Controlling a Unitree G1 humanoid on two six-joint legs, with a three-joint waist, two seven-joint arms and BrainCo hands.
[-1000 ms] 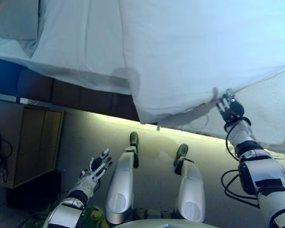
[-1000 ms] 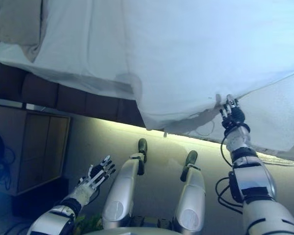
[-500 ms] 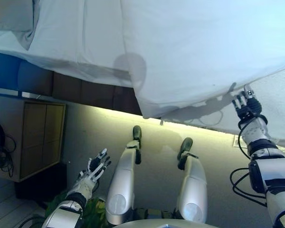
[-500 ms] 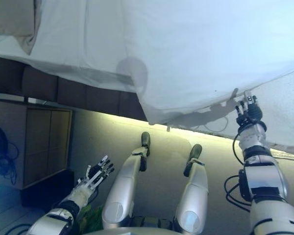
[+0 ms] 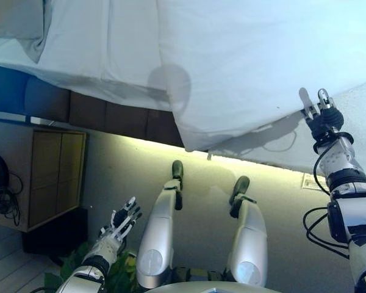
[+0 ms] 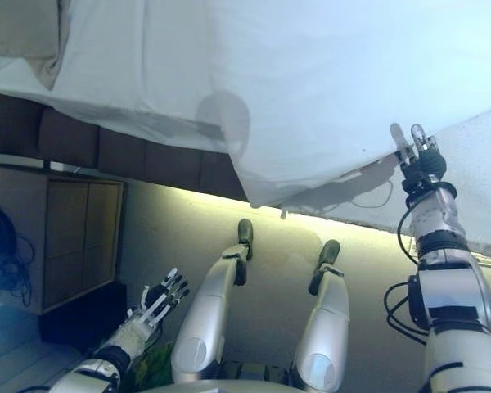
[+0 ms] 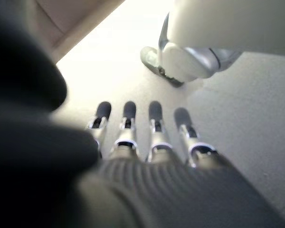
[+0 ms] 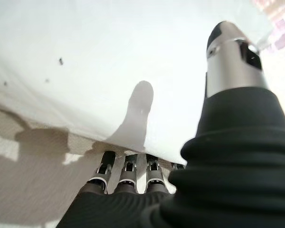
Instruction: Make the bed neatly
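The left hand (image 5: 121,223) hangs low at about 7 o'clock in the head views, fingers straight and spread, nothing in it. Its wrist camera just shows those fingers over bare floor, so it's idle.

The right hand (image 5: 325,117) is up at roughly 3 o'clock, right at the lower edge of the white duvet (image 5: 256,61). From the wrist view its fingers (image 8: 127,173) look straight with the tips meeting the hem from underneath and the thumb sticking up on the near side. I'd call that open and touching, not pinching, since nothing is curled round the cloth.

Handling-wise, my guess is that the duvet is light, floppy and a bit slippery: it'll sag wherever it isn't supported, and pulling one spot drags a ridge across the rest. The best grab looks like the hem itself near the hanging corner (image 5: 192,148), fingers under and thumb over, so the edge can be drawn out straight.

Looks: plain white, mostly smooth, with a few tiny dark specks near the hem. It lies skewed, its edge running diagonally from about the middle of the view up toward 3, with the textured mattress (image 5: 360,131) bare beyond it on the right. Farther off toward 11 o'clock there's a flatter white sheet (image 5: 91,49), and a grey pillow (image 5: 15,21) in the far corner.
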